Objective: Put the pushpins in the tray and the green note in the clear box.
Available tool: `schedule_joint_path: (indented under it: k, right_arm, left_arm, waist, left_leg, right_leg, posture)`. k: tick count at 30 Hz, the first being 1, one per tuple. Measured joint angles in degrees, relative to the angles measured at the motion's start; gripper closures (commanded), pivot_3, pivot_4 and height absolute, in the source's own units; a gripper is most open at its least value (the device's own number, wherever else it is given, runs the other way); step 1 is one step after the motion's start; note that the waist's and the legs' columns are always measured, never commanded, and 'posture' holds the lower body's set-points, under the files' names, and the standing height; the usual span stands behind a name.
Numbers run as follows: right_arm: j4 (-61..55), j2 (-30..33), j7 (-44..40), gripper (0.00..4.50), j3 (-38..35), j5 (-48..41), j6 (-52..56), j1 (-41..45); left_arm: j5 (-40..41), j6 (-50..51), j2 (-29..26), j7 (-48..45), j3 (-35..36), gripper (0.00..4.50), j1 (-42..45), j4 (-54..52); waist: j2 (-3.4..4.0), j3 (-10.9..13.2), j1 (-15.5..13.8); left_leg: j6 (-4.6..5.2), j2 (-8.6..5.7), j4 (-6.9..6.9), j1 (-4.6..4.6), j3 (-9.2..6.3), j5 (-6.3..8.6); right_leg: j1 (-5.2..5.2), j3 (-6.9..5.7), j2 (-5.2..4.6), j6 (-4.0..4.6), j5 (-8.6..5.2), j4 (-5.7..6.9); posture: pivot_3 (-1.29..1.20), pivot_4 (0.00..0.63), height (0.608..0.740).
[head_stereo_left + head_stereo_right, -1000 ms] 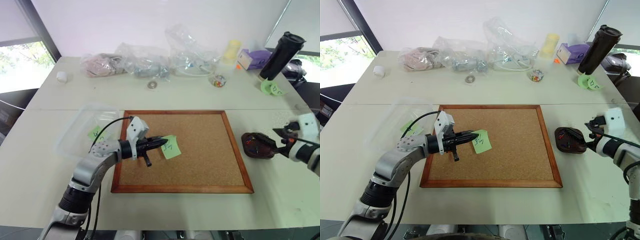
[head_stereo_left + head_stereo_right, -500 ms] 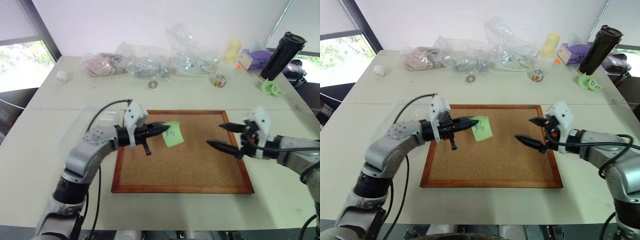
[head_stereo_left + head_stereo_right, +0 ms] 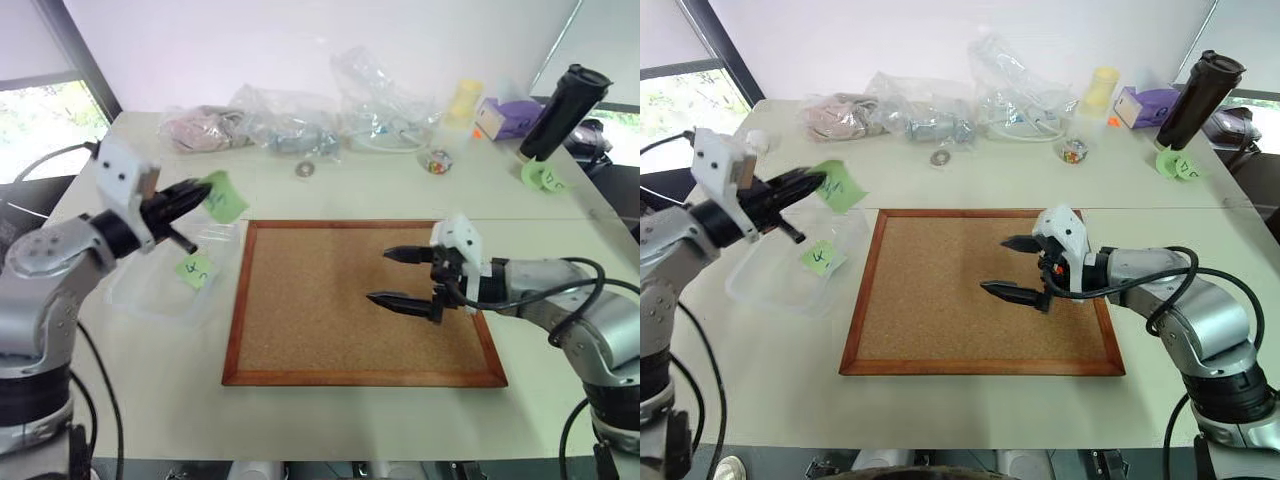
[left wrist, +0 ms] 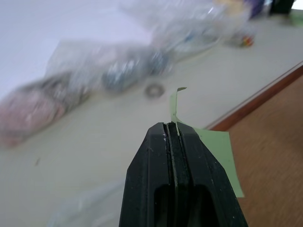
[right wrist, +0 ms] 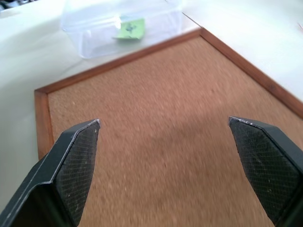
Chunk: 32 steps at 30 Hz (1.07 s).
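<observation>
Green note [image 3: 222, 197] pinched by one edge in the left gripper [image 3: 190, 195], fingers shut flat on the paper, most of the sheet hanging free past the tips. Held in the air just off the cork board [image 3: 330, 320] at its far left corner, above the far end of the clear box [image 3: 140, 305], which lies along the board's left side. Already lying inside that box: a second green note [image 3: 196, 269].

Right gripper [image 3: 380, 276] hovering over the right half of the cork board, spread wide, holding nothing. No telling from here where the pushpins lie.

Likely troubles, judged from this pose:
- Released from this height, could flutter sideways and land on the table beyond the board's far left corner, or back on the cork, being light and broad. Better lowered well inside the box walls first.
- Could cling to a finger when the grip opens, thanks to the sticky strip, and ride away from the box.
- Could catch on the box wall nearest the board and curl over the rim, half in and half out.
- Might nudge the light box further from the board's left side on the way down.
</observation>
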State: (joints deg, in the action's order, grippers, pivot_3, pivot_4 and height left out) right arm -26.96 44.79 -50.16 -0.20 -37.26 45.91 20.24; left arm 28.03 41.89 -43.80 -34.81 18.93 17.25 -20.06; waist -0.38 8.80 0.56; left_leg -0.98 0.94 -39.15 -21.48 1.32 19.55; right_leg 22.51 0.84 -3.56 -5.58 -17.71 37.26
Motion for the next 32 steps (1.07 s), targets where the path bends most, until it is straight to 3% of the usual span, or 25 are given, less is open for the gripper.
schedule_joint_path:
  k: [6, 7, 9, 15, 24, 32]
  right_arm:
    - [0.8, -0.1, -0.3, 0.05, 1.7, 1.3, -0.9, 0.7]
    - [0.9, -0.1, -0.3, 0.00, 1.7, 1.5, -0.9, 0.7]
    - [1.2, -0.3, -0.2, 0.00, 1.7, 2.0, -1.4, 0.7]
    - [1.2, -0.1, 0.2, 0.00, 1.6, 2.8, -2.0, 0.2]
    - [2.1, 5.8, -1.2, 0.00, -3.2, 4.5, -3.3, -4.4]
    - [1.8, 11.6, -3.7, 0.00, -7.9, 5.5, -4.7, -9.1]
  left_arm:
    - [-4.3, -5.8, -1.3, -0.7, 0.2, 4.50, -4.4, 8.9]
    - [-4.6, -6.4, -1.3, -0.9, 0.2, 3.81, -4.6, 9.9]
    - [-4.9, -7.3, -1.3, -1.6, 0.2, 3.07, -4.7, 11.6]
    - [-4.7, -7.7, -1.2, -4.6, -1.1, 0.08, -5.6, 14.2]
    - [4.6, -2.2, -5.3, -11.5, 0.4, 0.03, 2.0, 9.1]
    - [15.6, 6.7, -4.8, -15.4, -5.9, 0.03, 6.9, -2.3]
  waist:
    - [-0.11, 0.1, 0.1]
    - [-0.12, 0.1, 0.1]
    - [-0.12, 0.1, 0.1]
    - [-0.12, 0.1, 0.2]
    - [-0.14, 0.1, 0.3]
    - [-0.12, 0.1, 0.6]
  left_leg:
    - [-0.01, 0.00, 0.01, -0.04, 0.01, 0.00]
    - [-0.01, 0.00, 0.01, -0.04, 0.01, 0.00]
    - [0.00, 0.00, 0.02, -0.04, 0.01, 0.01]
    - [-0.01, 0.02, 0.05, -0.04, 0.01, 0.01]
    - [-0.04, 0.00, 0.06, -0.10, 0.03, 0.00]
    - [-0.02, 0.01, 0.06, -0.03, 0.07, 0.00]
  right_leg:
    - [0.05, -0.01, -0.08, 0.00, 0.00, -0.02]
    - [0.06, -0.01, -0.09, 0.01, 0.00, -0.02]
    - [0.06, -0.01, -0.11, 0.01, 0.00, -0.01]
    - [0.09, -0.01, -0.13, 0.02, 0.00, -0.01]
    - [0.12, -0.04, -0.21, 0.02, 0.00, -0.03]
    - [0.09, -0.02, -0.13, 0.01, 0.00, 0.01]
  posture:
    - [0.00, 0.150, 0.740]
    - [0.00, 0.150, 0.740]
    - [0.00, 0.150, 0.740]
    - [0.00, 0.150, 0.740]
    - [0.00, 0.150, 0.740]
    - [0.00, 0.150, 0.740]
